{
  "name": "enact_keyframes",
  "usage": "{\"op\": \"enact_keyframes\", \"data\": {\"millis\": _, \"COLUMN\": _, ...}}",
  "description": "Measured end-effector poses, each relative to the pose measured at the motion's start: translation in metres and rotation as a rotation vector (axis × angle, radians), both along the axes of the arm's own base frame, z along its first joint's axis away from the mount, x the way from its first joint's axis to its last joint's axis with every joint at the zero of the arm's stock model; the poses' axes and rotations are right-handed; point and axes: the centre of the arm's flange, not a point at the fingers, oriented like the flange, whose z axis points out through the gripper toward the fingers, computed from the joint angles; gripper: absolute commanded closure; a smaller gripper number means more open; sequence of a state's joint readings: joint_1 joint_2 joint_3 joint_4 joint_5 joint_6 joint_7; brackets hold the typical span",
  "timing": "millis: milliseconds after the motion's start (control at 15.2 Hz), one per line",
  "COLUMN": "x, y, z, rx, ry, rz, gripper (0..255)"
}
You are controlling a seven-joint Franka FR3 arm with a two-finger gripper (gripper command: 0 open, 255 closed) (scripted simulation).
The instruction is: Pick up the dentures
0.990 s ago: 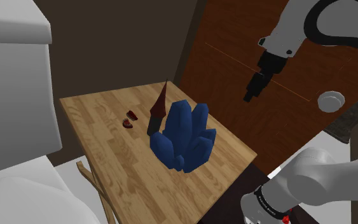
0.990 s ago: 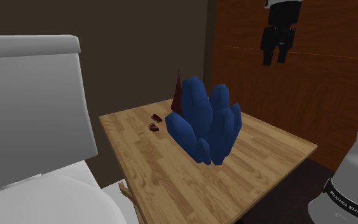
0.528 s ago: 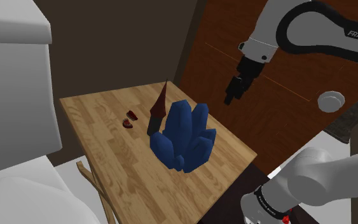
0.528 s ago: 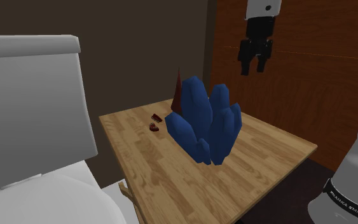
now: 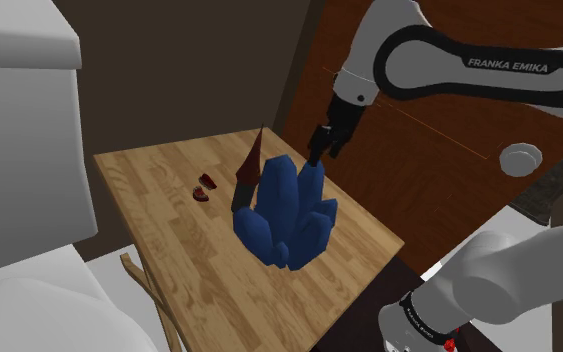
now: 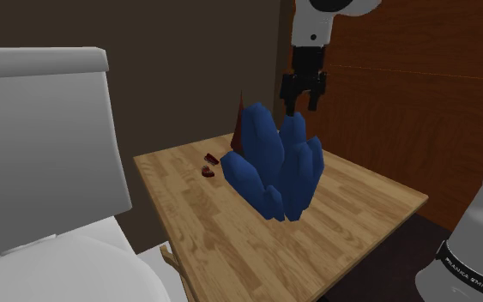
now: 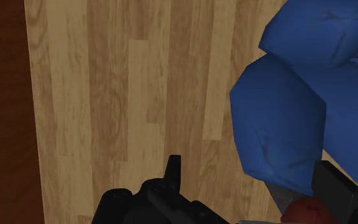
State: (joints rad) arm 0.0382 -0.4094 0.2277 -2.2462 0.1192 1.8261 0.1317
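Near the top of the blue faceted crystal cluster (image 5: 287,215), the all-black tool (image 5: 319,155) is being held open, with nothing gripped. The small red-and-white dentures (image 5: 205,189) are being left untouched on the light wooden bench (image 5: 149,170), beside a dark red cone (image 5: 251,165). Approach, grasp and lift are judged outstanding.

dentures (image 5: 204,188): small, dark red with a few pale spots. Two separate pieces, close together but not stacked, one just beyond the other. Both lie low on the wooden worktop (image 5: 159,245), nothing touching them. In the shoulder view they sit left of the dark red cone (image 5: 249,170) and the blue crystal cluster (image 5: 287,215), clear of both. They're on the worktop's far half, in from its edges.
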Motion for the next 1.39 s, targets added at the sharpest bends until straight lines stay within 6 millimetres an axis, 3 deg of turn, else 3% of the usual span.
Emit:
{"op": "enact_keyframes", "data": {"millis": 264, "x": 0.036, "y": 0.035, "z": -0.031, "rx": -0.001, "ry": -0.002, "rz": 0.008, "gripper": 0}}
{"op": "enact_keyframes", "data": {"millis": 1386, "x": 0.178, "y": 0.167, "z": -0.128, "rx": 0.001, "ry": -0.054, "rz": 0.025, "gripper": 0}}
